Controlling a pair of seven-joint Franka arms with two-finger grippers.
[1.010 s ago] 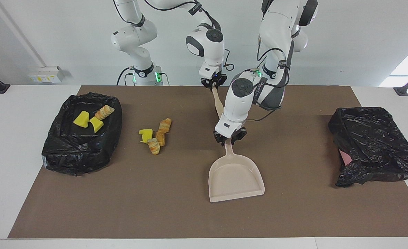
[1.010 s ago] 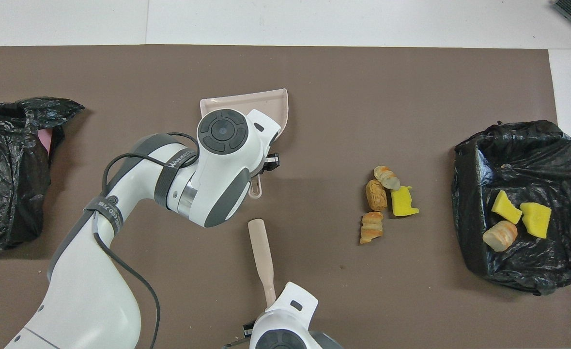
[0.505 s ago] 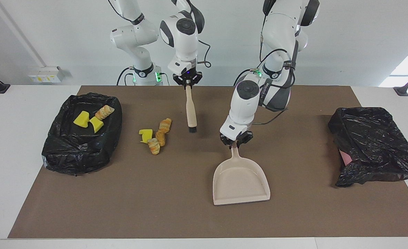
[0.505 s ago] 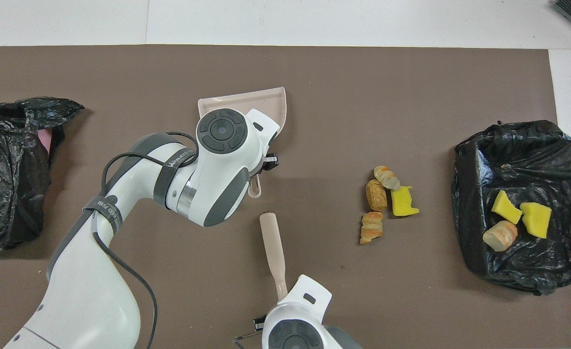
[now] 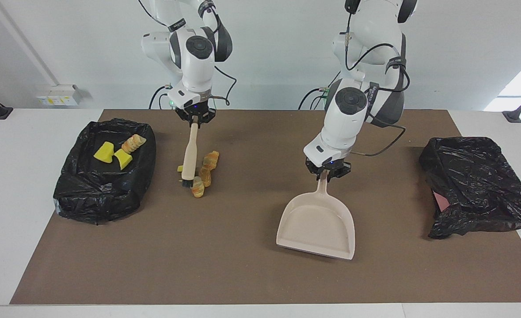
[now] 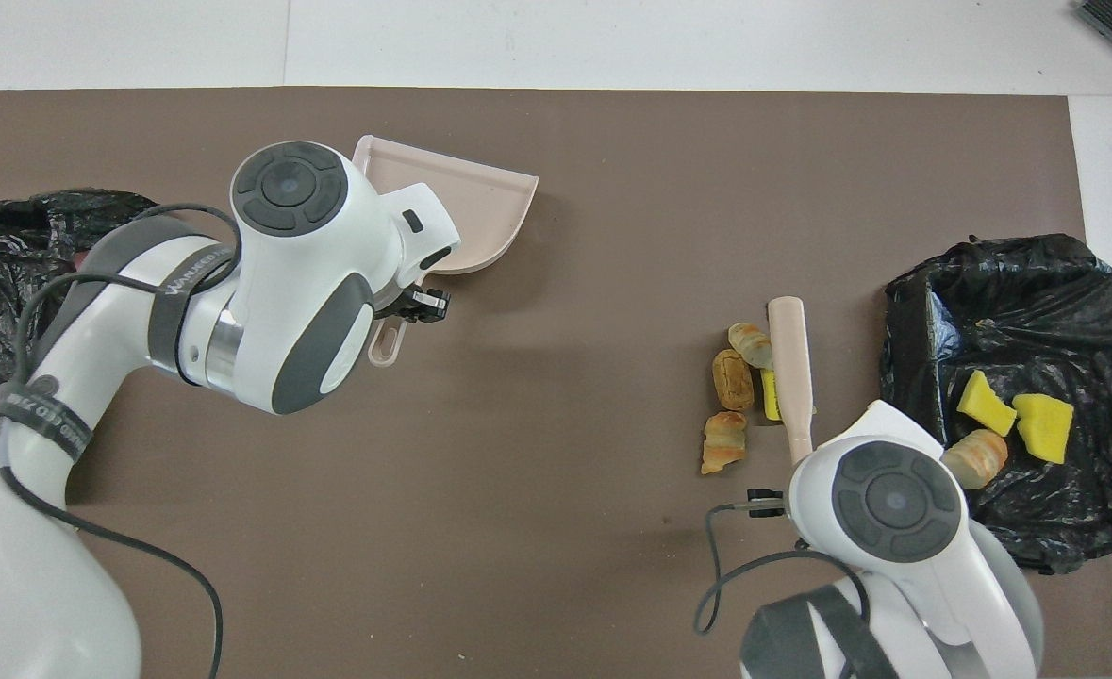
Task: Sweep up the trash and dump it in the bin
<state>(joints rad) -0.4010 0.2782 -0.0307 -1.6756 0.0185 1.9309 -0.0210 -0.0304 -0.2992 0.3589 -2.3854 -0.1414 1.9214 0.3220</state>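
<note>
1. I worry the brush (image 5: 189, 152), clamped in my right end effector (image 5: 194, 120), scatters the loose trash (image 5: 202, 173) across the tabletop (image 5: 242, 274): the dustpan (image 5: 317, 225) is well apart, toward the left arm's end.
2. My left end effector (image 5: 328, 171) grips the dustpan's handle; a tilted pan could let pieces slip under.
3. The loose trash lies just beside the brush head, below my right end effector, near the bin (image 5: 103, 176) holding three pieces.
</note>
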